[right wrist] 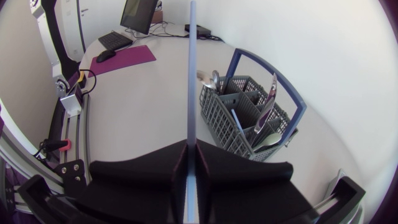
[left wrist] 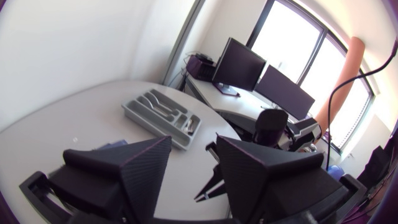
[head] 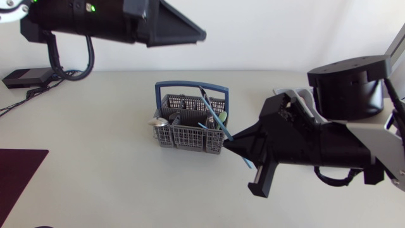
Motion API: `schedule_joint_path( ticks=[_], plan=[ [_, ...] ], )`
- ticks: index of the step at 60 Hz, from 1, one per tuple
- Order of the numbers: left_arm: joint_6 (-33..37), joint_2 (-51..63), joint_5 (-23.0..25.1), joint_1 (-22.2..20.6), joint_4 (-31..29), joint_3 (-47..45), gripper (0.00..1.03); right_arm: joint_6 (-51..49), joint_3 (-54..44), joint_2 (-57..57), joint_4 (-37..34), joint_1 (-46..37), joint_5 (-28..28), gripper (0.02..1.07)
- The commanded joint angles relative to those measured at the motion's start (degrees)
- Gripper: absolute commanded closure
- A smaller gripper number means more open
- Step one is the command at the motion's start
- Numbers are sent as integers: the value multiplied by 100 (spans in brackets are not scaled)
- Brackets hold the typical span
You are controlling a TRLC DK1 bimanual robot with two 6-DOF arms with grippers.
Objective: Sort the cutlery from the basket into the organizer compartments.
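Observation:
The grey cutlery basket (head: 190,130) with a blue handle stands mid-table and holds several pieces, among them a silver spoon (head: 159,122). My right gripper (head: 229,140) hovers by its right corner, shut on a thin light-blue utensil handle (head: 215,111) that slants over the basket. In the right wrist view that handle (right wrist: 191,74) juts straight ahead from between the shut fingers of the right gripper (right wrist: 191,149), with the basket (right wrist: 249,118) beside it. My left gripper (head: 190,35) hangs high at the back left. It is open and empty (left wrist: 194,171), with the grey organizer (left wrist: 161,115) far ahead.
The organizer (head: 302,95) is mostly hidden under my right arm. A dark purple mat (head: 19,171) lies at the front left edge. A black box with cables (head: 25,77) sits at the back left.

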Motion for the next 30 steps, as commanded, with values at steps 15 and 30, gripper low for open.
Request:
schedule_joint_path(
  ticks=[15,30],
  plan=[
    [347,53,-415,707,-28,463,26,-498,-360,-747,-706,-1445,-57,102],
    [1973,-44,-1838,277,-213,-741,26,-1051,-246,158,-319,-3659,-373,102]
  ],
)
